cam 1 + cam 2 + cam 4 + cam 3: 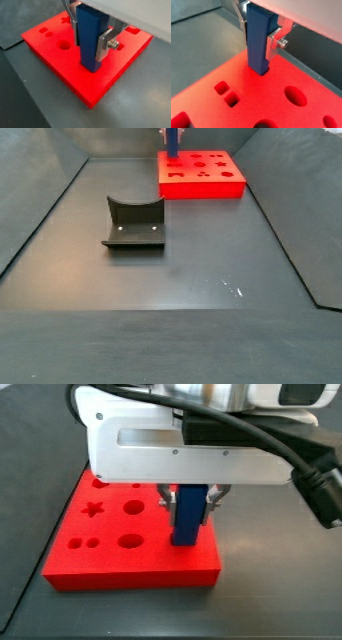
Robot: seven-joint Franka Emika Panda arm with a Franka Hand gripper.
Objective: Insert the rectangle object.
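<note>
1. at the left of a side view, the red block (pixel 130 549) shows its cut-outs: a star, round holes and small openings, all empty as far as can be seen. none of these takes the bar.

2. moving right in that view, the blue bar (pixel 189 517) stands upright with its lower end at the block's top face, near the block's right part. the gripper (pixel 191 497) sits directly above the block, its silver fingers (pixel 214 495) closed narrowly on the bar's sides.

3. in both wrist views the bar (pixel 90 37) runs down between the finger plates (pixel 107 44) and its foot meets the red surface (pixel 260 70). a dark line at the foot suggests it has entered a matching slot, but how deep cannot be told.

4. my judgement: the bar is picked up, carried over and aligned, and insertion seems begun. most of its length is above the block, so pushing it down and letting go are left.

5. in the wide side view, the dark grey curved holder (pixel 134 225) lies on the floor well apart from the red block (pixel 202 176), and is not involved.
</note>
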